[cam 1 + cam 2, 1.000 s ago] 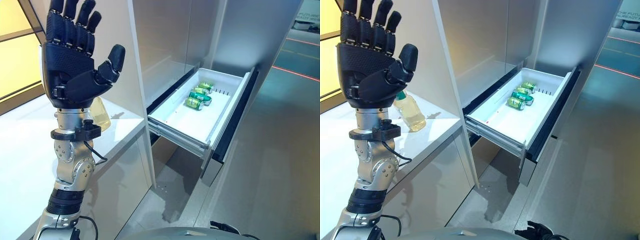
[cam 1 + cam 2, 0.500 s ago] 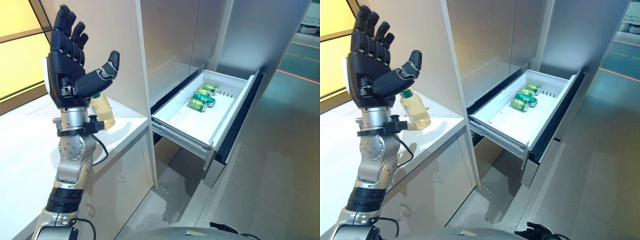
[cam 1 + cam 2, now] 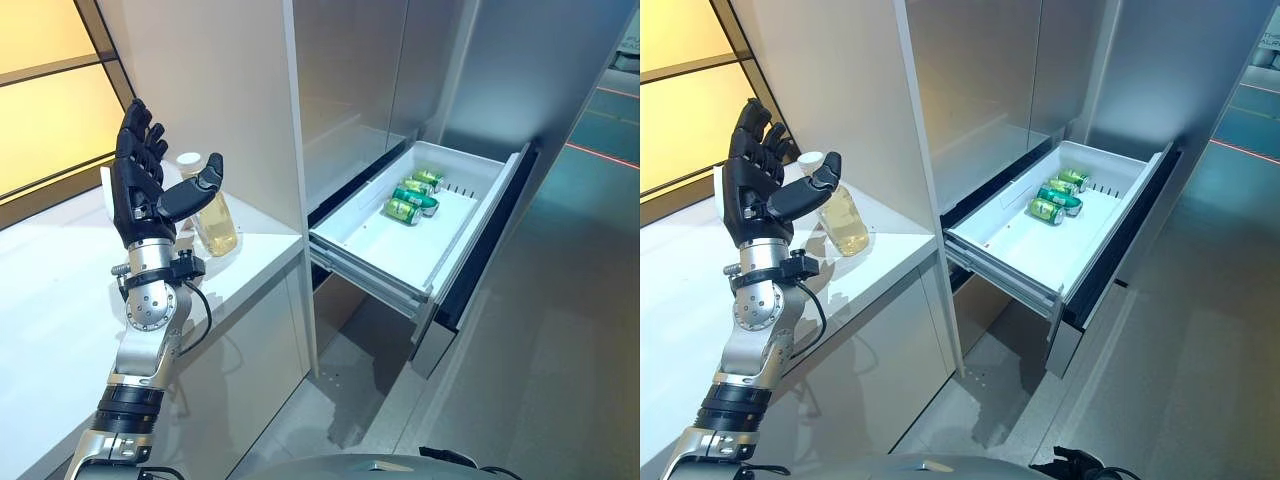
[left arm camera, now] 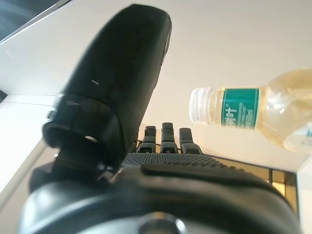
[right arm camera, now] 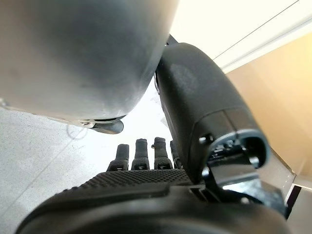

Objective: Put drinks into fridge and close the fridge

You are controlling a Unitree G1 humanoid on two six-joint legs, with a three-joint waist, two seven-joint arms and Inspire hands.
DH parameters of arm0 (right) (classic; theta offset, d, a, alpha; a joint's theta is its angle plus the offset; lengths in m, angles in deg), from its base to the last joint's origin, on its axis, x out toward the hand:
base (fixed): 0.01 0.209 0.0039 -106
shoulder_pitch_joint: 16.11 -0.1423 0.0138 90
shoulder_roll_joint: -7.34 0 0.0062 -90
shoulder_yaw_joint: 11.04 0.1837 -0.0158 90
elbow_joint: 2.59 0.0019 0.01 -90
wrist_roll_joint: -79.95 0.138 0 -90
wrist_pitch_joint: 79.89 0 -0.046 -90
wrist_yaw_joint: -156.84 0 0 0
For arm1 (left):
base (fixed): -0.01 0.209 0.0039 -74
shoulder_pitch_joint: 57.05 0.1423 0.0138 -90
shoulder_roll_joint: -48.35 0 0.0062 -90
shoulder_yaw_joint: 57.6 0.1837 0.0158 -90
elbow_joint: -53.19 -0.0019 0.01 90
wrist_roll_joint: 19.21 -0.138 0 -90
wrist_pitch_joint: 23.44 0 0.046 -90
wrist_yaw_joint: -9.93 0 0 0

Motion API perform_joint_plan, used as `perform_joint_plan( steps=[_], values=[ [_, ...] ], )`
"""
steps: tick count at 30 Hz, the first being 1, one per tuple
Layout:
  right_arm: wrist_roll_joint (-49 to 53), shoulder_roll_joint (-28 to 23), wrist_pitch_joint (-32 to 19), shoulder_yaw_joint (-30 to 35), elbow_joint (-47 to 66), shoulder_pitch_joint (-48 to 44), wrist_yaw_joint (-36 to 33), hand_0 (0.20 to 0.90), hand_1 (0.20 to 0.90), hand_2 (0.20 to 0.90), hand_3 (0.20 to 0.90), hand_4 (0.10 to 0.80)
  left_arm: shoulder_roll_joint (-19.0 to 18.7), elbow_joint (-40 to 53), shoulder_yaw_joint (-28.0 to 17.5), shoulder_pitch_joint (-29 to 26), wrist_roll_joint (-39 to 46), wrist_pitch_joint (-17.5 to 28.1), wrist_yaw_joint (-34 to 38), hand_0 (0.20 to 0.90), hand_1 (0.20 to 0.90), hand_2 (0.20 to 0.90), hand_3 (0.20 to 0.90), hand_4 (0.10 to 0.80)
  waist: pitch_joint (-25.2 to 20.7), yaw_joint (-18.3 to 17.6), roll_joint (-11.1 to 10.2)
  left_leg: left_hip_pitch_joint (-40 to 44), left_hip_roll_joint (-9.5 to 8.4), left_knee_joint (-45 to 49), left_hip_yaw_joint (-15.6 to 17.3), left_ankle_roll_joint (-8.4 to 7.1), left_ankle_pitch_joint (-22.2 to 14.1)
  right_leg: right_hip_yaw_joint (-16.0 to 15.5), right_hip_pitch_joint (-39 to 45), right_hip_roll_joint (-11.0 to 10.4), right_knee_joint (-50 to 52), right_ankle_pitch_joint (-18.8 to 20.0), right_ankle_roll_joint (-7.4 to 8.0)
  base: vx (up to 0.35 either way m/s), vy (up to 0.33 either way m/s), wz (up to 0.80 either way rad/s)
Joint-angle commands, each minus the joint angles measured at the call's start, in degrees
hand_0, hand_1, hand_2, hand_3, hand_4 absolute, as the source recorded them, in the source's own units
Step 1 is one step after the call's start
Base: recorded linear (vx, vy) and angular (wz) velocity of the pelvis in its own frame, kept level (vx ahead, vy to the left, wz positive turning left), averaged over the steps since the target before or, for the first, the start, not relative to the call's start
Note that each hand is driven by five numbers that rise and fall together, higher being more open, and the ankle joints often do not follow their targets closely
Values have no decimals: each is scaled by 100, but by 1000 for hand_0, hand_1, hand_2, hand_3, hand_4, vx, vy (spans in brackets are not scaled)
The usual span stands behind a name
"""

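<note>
A clear bottle (image 3: 213, 214) of pale yellow drink with a white cap and green label stands upright on the white counter (image 3: 60, 300), by the tall white panel. My left hand (image 3: 146, 195) is raised open just left of the bottle, thumb reaching toward it, not touching. The left wrist view shows the bottle (image 4: 253, 111) past my open hand (image 4: 117, 97). The white fridge drawer (image 3: 372, 248) is pulled out to the right, with four green cans (image 3: 410, 196) at its far end. My right hand (image 5: 161, 161) shows only in its own wrist view, fingers straight, holding nothing.
The tall white panel (image 3: 220, 100) stands between the counter and the drawer. Grey fridge fronts (image 3: 500, 80) rise behind the drawer. Grey floor (image 3: 540, 360) spreads to the right, with a red line (image 3: 600, 155) far back.
My left hand has moved away from the camera and down toward the bottle, which it hid before. The whole picture has shifted a little as the camera moved.
</note>
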Motion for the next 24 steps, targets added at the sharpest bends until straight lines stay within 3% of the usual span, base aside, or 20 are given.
perform_joint_plan(
  steps=[1,24],
  values=[
    [-213,113,37,-131,-129,-126,172,900,900,900,900,800,-463,-95,-407,-741,-385,276,21,900,900,900,900,800,182,-30,5,181,-527,97,36,478,-834,-365,-159,277,697,-725,-3,0,0,0],
    [-337,19,193,-32,15,-110,244,900,900,900,900,800,-448,-1076,-178,-812,-389,-191,-52,900,900,900,900,800,205,-177,25,240,-529,120,143,484,-852,-232,-147,306,730,-725,21,2,1,-1]
  ],
)
